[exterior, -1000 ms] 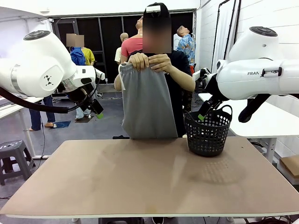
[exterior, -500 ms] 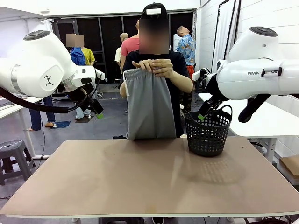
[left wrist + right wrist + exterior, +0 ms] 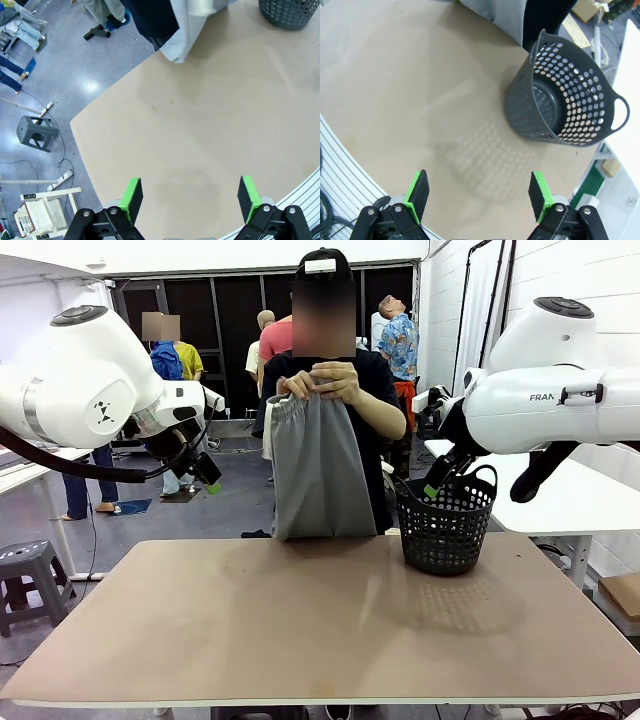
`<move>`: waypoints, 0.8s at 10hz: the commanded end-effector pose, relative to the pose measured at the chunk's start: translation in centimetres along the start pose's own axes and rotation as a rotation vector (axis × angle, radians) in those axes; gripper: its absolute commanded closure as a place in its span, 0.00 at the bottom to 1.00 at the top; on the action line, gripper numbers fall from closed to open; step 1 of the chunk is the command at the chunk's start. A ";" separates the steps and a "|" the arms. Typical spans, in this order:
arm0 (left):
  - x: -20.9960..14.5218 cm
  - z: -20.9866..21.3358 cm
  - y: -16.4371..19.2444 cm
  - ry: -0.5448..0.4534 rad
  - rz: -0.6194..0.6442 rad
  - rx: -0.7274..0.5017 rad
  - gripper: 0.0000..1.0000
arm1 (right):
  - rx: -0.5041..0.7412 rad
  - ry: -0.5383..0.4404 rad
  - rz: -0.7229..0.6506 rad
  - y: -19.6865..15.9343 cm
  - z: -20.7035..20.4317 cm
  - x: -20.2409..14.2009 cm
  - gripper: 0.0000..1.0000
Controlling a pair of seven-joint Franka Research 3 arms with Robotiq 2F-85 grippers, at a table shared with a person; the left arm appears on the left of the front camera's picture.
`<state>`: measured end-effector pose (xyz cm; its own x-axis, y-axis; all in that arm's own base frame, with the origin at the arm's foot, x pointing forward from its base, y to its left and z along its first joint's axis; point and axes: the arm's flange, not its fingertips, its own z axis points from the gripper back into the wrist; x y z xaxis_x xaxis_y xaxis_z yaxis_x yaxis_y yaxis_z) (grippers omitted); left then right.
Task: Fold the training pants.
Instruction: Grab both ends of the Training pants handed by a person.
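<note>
A person at the far side holds the light grey training pants up by the gathered waistband with both hands; the cloth hangs down to the table's far edge. The pants' lower end also shows as pale cloth in the left wrist view and at the top edge of the right wrist view. My left gripper hangs raised above the table's left side, open, with nothing between its green pads. My right gripper hovers beside the basket, open and empty, its pads wide apart.
A black mesh basket stands on the table's far right, seen from above as hollow. The tan table spreads in front of me. A grey stool stands left of the table. Other people stand in the background.
The person has drawn the pants' waistband together, so the hanging cloth looks narrower. Both arms are still.
</note>
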<state>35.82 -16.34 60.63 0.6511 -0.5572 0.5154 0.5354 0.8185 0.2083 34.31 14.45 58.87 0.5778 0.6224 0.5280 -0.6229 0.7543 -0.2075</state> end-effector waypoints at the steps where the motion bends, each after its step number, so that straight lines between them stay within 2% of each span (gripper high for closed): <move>1: 0.1 0.0 0.0 0.000 0.000 0.000 0.00 | 0.001 0.000 -0.002 -0.2 0.1 0.1 0.00; 8: 0.1 0.0 0.0 0.000 0.000 0.000 0.00 | 0.001 0.000 -0.002 -0.2 0.1 0.1 0.00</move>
<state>35.82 -16.34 60.63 0.6511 -0.5572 0.5154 0.5354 0.8185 0.2083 34.31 14.45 58.87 0.5778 0.6224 0.5280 -0.6229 0.7543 -0.2075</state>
